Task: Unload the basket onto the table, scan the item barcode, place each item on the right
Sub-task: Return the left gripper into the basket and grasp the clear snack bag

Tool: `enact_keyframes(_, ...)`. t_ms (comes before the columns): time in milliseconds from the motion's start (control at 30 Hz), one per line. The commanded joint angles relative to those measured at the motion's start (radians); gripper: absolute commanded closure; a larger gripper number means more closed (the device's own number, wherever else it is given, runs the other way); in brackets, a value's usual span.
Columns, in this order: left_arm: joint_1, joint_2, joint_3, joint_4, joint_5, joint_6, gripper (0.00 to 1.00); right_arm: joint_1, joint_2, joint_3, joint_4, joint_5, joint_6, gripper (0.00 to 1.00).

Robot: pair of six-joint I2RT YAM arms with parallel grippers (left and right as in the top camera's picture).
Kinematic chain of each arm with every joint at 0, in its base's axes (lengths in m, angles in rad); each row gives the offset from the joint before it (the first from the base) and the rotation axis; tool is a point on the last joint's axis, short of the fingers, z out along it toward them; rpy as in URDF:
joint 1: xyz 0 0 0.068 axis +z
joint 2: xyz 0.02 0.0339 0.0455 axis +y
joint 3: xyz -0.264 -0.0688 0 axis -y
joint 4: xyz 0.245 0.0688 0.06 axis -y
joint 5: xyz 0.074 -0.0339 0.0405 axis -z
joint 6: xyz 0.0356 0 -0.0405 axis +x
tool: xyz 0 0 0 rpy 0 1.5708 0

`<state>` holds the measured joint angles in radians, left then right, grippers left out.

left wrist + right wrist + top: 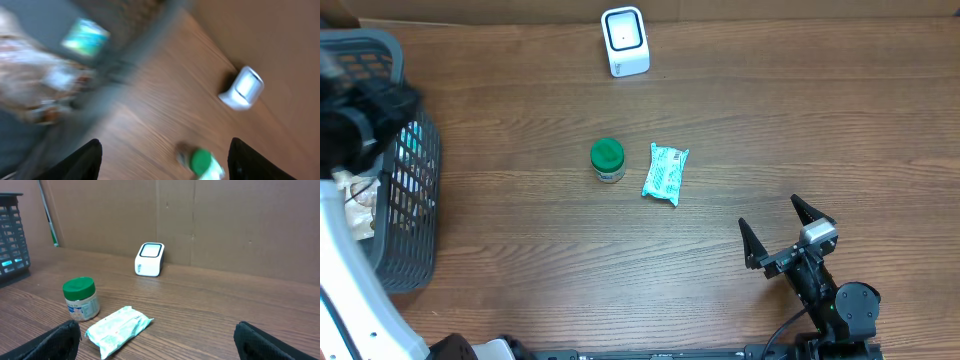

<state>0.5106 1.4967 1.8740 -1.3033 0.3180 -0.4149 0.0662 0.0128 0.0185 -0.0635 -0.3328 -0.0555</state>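
Note:
A white barcode scanner [625,41] stands at the back of the table, also seen as the scanner [149,259] and, blurred, the scanner [242,89]. A jar with a green lid [607,160] and a pale green wipes pack [665,173] lie side by side mid-table. My right gripper [782,228] rests open near the front right, the wipes pack [117,326] and jar [81,299] ahead of it to the left. My left gripper [165,162] hovers open and empty by the basket, above the table. Its view is smeared, with the jar [201,161] far below.
A grey plastic basket [415,200] stands at the left edge, holding a crumpled bag [360,205] and a teal packet [85,37]. The left arm [365,115] hangs over the basket. A brown cardboard wall [225,225] runs behind the table.

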Motion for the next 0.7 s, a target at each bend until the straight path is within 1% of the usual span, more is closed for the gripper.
enact_keyframes(0, 0.176, -0.01, -0.056, 0.004, -0.014, -0.053, 0.36, -0.002, -0.008, -0.01, 0.006, 0.006, 0.004, 0.0)
enact_keyframes(67, 0.233, -0.01, -0.113, 0.048, -0.014, -0.094, 0.37, -0.002, -0.008, -0.01, 0.006, 0.006, 0.004, 0.0)
enact_keyframes(233, 0.333, 0.01, -0.298, 0.16, -0.014, -0.106, 0.37, -0.002, -0.008, -0.01, 0.006, 0.006, 0.004, 0.0)
enact_keyframes(333, 0.355, 0.031, -0.428, 0.232, -0.014, -0.106, 0.37, -0.002, -0.008, -0.01, 0.006, 0.006, 0.004, 0.0)
enact_keyframes(500, 0.355, 0.043, -0.632, 0.398, -0.014, -0.106, 0.36, -0.002, -0.008, -0.01, 0.006, 0.006, 0.004, 0.0)
enact_keyframes(533, 0.355, 0.045, -0.673, 0.441, -0.015, -0.106, 0.34, -0.002, -0.008, -0.01, 0.006, 0.006, 0.004, 0.0)
enact_keyframes(633, 0.355, 0.054, -0.752, 0.534, -0.015, -0.106, 0.19, -0.002, -0.008, -0.01, 0.006, 0.006, 0.004, 0.0)
enact_keyframes(667, 0.355, 0.057, -0.768, 0.554, -0.015, -0.106, 0.17, -0.002, -0.008, -0.01, 0.006, 0.006, 0.004, 0.0)
